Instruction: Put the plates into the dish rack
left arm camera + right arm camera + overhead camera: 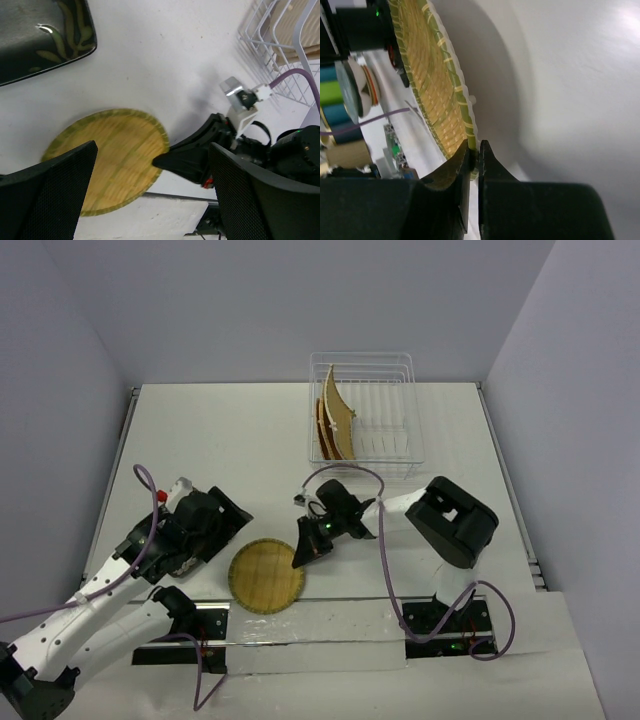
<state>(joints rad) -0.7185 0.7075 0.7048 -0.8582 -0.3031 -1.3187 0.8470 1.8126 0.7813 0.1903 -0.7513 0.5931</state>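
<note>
Right claw (474, 150) pinched shut on the rim of the yellow round plate (266, 575), plate on the white tabletop (230, 440) between the arms, left claw (152, 147) spread wide and empty above it, black floral plate (40, 40) nearby, woven plates (335, 425) standing upright in the dish rack (400, 455) beyond.

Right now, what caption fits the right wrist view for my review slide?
Right gripper pinches the rim of the round yellow plate on the white table.

No legible text, label, brand, number or sign anywhere.
</note>
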